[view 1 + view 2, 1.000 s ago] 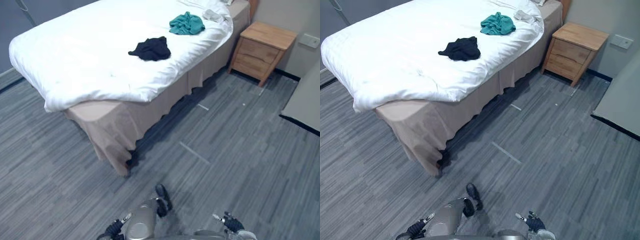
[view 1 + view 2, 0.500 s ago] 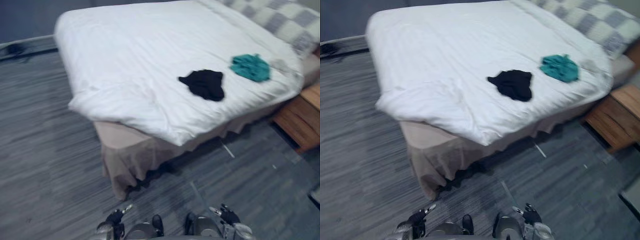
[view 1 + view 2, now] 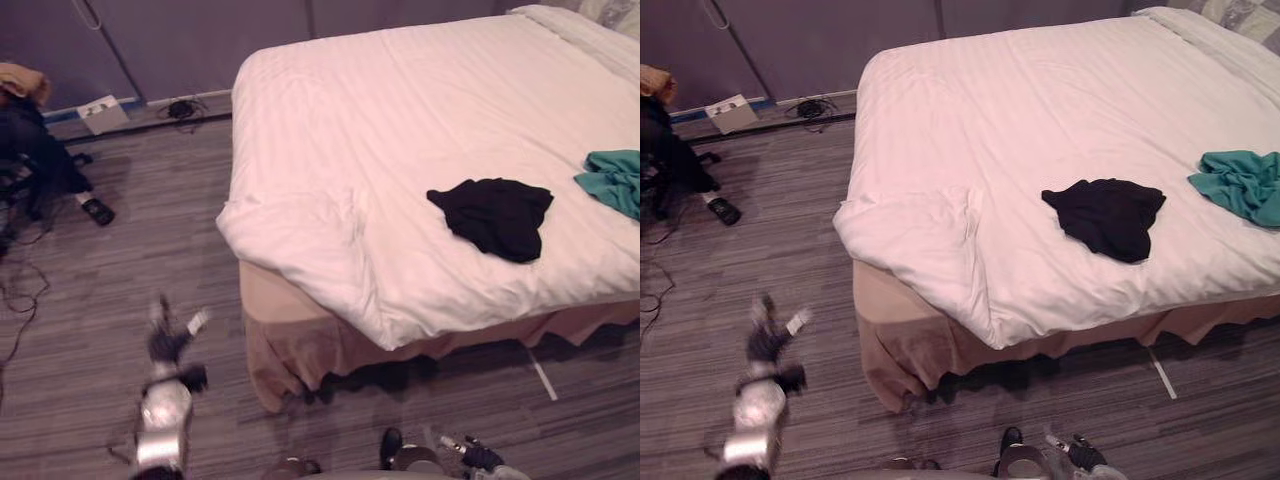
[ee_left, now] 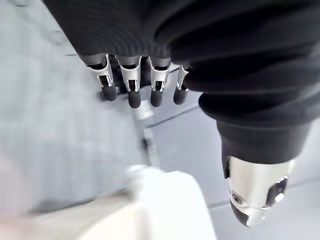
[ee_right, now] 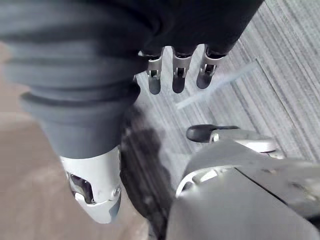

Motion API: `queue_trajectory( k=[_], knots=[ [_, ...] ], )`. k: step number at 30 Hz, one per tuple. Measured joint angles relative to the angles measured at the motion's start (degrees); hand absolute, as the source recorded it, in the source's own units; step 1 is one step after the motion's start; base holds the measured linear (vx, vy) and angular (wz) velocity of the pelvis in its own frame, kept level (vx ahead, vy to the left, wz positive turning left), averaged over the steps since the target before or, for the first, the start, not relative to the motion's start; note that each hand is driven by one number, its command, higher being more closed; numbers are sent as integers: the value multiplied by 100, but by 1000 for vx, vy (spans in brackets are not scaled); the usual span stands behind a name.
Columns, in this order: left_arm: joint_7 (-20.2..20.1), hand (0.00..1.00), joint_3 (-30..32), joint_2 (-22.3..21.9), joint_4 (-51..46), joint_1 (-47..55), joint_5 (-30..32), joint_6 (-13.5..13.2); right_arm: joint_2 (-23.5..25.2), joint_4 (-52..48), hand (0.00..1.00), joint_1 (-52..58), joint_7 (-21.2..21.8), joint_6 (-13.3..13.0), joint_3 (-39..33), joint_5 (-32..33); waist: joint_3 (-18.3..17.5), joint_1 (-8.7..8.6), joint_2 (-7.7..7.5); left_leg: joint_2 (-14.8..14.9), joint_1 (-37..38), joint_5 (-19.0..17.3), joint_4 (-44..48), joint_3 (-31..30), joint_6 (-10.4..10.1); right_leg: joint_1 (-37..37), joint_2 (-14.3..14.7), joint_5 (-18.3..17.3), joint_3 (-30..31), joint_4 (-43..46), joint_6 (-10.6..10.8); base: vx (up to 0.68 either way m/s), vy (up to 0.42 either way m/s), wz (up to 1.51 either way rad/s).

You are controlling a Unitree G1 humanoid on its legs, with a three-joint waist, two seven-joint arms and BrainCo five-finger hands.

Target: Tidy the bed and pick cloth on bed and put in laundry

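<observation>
Right hand [image 3: 478, 457]: relaxed, empty. Left hand [image 3: 168, 345]: fingers loose, empty, blurred. Black cloth [image 3: 495, 212]: on bed [image 3: 400, 110], well ahead of right hand; step close and square before reaching. Teal cloth [image 3: 615, 180]: just beyond. Grey striped floor [image 3: 120, 270]; beyond left hand, perhaps a seated person [image 3: 35, 150]

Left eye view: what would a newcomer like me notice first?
A big bed under a white duvet takes up the upper right. On it lie a crumpled black cloth near the front edge and a teal cloth at the view's right edge. The robot's left hand hangs empty over the grey floor, left of the bed's corner.
</observation>
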Motion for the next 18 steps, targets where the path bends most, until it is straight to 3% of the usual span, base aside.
queue_trajectory(
  k=[2,5,10,12,14,15,18],
  knots=[
    [98,0,329,499,-602,-274,0,-104,23,-2,0,150,-33,-30,-56,68,-17,-2,22,-27,-56,-1,-20,23,-1,55,4,144,1,-244,44,-65,30,1],
    [-52,0,473,995,-680,-666,-19,-42,43,-19,0,402,-93,-5,-161,71,-77,-14,123,-39,-87,5,-27,49,-7,104,29,259,8,-454,47,-16,0,-2],
    [-813,0,-465,1790,161,-2238,-69,494,96,-266,0,560,-80,-16,-156,72,-21,-118,67,93,-471,17,319,177,-24,-329,105,270,146,-276,-33,-34,-35,-11],
    [-1102,0,-1131,2027,841,-3326,-61,902,112,-520,0,293,15,-170,-89,89,405,-346,-84,184,-879,14,643,293,-19,-956,76,118,310,364,-174,-140,-57,-33],
    [-1184,0,-1687,2104,1246,-4037,3,1119,124,-731,0,106,40,-256,101,222,806,-424,-231,241,-1191,-4,867,400,1,-1363,61,86,416,629,-209,-218,-82,-35],
    [-1200,0,-2101,2101,1634,-4529,132,1230,128,-940,0,-6,44,-306,241,369,1099,-565,-283,314,-1483,-40,1062,432,51,-1614,85,97,444,681,-197,-267,-106,-28],
    [-1208,0,-2689,1934,2326,-5266,515,1465,95,-1417,0,-107,38,-388,704,650,1579,-714,-360,467,-1994,-105,1380,706,74,-2255,129,133,656,977,-208,-175,-70,-41]
  ],
)
